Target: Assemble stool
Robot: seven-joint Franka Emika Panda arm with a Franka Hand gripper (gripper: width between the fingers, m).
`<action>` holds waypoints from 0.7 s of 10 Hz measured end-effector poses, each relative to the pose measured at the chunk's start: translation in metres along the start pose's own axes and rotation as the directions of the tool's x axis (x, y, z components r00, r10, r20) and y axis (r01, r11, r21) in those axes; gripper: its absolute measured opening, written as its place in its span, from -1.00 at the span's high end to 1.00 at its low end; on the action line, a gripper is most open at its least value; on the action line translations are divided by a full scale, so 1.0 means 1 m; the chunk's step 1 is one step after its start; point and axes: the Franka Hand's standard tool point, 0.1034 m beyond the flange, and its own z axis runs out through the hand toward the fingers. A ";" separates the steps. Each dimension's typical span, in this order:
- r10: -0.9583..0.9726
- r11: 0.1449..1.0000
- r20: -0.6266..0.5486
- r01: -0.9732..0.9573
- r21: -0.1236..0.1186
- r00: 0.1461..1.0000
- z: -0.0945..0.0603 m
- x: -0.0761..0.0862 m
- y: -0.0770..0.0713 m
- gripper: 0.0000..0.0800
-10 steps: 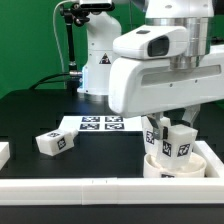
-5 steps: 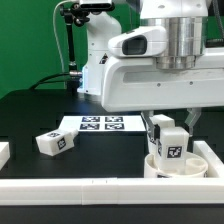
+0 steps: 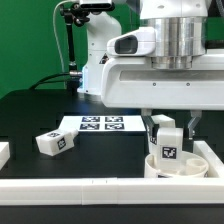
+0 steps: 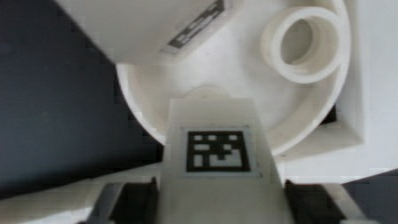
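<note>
The round white seat (image 3: 178,167) lies at the front on the exterior view's right, rim up. My gripper (image 3: 169,128) is shut on a white leg (image 3: 170,146) with a marker tag and holds it upright over the seat. In the wrist view the held leg (image 4: 217,140) sits between the dark fingers (image 4: 128,203), above the seat's inside (image 4: 151,100), which has a round socket (image 4: 306,45). Another leg (image 4: 143,25) stands in the seat. A loose leg (image 3: 54,143) lies on the black table at the exterior view's left.
The marker board (image 3: 100,124) lies flat at mid table. White border rails (image 3: 90,189) run along the front and at the right (image 3: 211,155). A white piece (image 3: 3,154) shows at the left edge. The robot base (image 3: 95,60) stands behind.
The arm has turned square, and the held leg has come upright over the seat.
</note>
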 end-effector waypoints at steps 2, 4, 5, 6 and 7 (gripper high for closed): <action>0.136 0.991 0.002 -0.136 0.004 0.991 0.000 0.000 -0.001 0.16; 0.266 0.964 0.004 -0.266 0.005 0.964 0.000 -0.001 -0.002 0.16; 0.320 0.947 0.005 -0.320 0.007 0.947 0.000 -0.001 -0.002 0.16; 0.396 0.918 0.011 -0.396 0.012 0.918 0.000 -0.002 -0.004 0.15; 0.444 0.896 0.013 -0.444 0.013 0.896 0.000 -0.002 -0.004 0.15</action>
